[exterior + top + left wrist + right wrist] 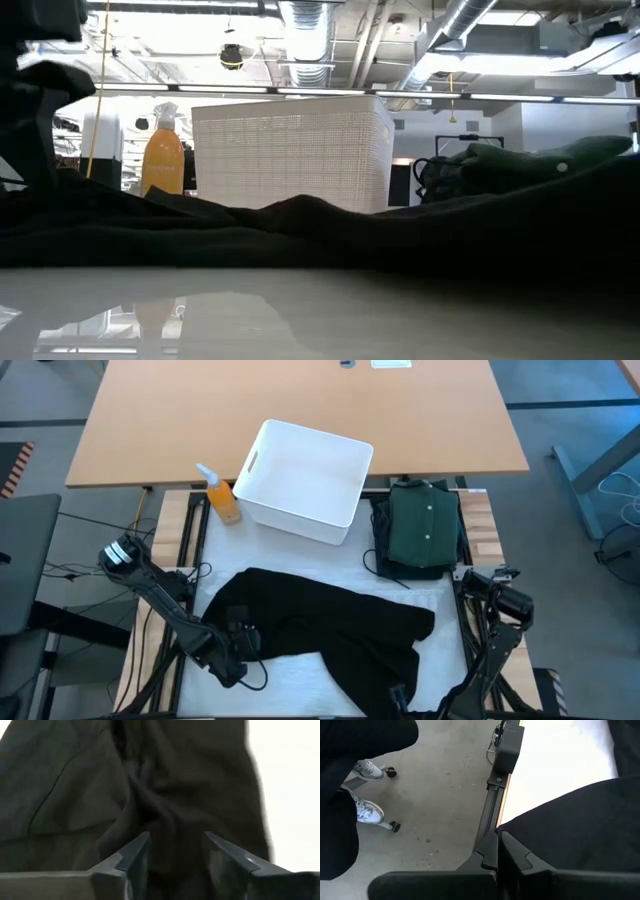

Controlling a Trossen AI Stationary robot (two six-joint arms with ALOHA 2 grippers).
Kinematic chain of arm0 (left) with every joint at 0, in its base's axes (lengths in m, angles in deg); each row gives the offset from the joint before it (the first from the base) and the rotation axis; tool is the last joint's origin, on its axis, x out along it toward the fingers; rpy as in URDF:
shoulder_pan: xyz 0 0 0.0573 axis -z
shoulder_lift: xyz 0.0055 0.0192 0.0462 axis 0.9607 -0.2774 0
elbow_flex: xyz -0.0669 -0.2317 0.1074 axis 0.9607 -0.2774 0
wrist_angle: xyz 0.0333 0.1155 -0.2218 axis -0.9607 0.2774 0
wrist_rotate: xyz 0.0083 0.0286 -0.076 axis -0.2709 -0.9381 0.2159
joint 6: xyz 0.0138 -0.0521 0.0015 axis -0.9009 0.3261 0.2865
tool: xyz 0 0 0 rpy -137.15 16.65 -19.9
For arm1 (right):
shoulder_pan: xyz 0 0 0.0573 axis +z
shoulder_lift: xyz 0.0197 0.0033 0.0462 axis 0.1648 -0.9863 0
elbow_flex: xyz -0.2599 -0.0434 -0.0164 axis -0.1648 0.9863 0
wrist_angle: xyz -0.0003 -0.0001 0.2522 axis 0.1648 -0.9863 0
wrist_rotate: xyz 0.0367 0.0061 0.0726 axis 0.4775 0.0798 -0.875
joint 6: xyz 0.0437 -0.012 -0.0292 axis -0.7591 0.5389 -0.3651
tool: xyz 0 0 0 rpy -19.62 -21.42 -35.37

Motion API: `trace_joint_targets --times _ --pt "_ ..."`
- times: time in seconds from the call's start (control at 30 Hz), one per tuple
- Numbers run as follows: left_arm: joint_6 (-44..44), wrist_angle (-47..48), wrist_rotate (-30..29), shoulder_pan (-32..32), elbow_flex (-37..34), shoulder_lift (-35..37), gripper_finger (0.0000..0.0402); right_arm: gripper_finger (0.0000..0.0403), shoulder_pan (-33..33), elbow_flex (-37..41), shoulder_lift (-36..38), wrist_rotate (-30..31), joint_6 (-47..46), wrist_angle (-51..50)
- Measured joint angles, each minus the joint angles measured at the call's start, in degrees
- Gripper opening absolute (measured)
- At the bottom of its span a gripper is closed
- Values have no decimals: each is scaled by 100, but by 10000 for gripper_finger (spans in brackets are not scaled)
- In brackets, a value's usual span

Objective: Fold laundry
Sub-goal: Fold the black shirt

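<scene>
A black garment (320, 625) lies spread across the white table top and fills the low view as a dark band (320, 235). My left gripper (237, 656) is at its left part, open. In the left wrist view its fingers (176, 851) stand on either side of a raised wrinkle of black cloth (150, 805). My right gripper (400, 696) is at the garment's lower end by the table's near edge, shut (497, 847). A folded dark green buttoned shirt (425, 525) rests on black clothing at the far right. My left gripper: I cannot tell whether its open fingers touch the cloth. My right gripper is shut on the black garment's edge (506, 829) at the table's near edge, pinched at the fingertips. One layer or several, I cannot tell. The rest of the garment lies flat on the table.
A white plastic bin (305, 480) stands at the far middle with an orange spray bottle (222, 495) to its left. The right wrist view looks past the table's near edge to the floor, where a person's white shoes (367, 812) and a chair castor (395, 826) show.
</scene>
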Motion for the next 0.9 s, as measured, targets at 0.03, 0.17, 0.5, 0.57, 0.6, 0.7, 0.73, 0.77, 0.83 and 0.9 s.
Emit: trace_joint_targets --times 0.03,0.17,0.5,0.57,0.6,0.7,0.73,0.77,0.83,0.9 --pt "71 89 -2 -14 -4 -52 175 22 -8 0 0 0 0 -3" --pt "156 207 12 -58 -4 -211 194 23 -11 0 0 0 2 -21" --pt "70 150 189 -396 -13 -208 175 23 -11 -2 0 102 0 -79" --pt "66 88 395 -463 -13 -208 163 23 -11 -1 0 105 0 -81" --pt "65 74 482 -492 -13 -208 156 23 -11 -2 0 107 0 -80" --pt "61 58 540 -562 -13 -208 127 24 -11 -2 0 109 0 -81" --pt "65 62 517 -568 -13 -208 111 24 -11 -2 0 109 0 -81" --pt "62 61 508 -569 -13 -208 94 24 -11 -4 0 109 0 -81" --pt "3 63 509 -585 -13 -208 47 24 -10 -4 0 109 0 -81" --pt "0 63 513 -609 -13 -208 13 24 5 -4 0 116 0 -83"
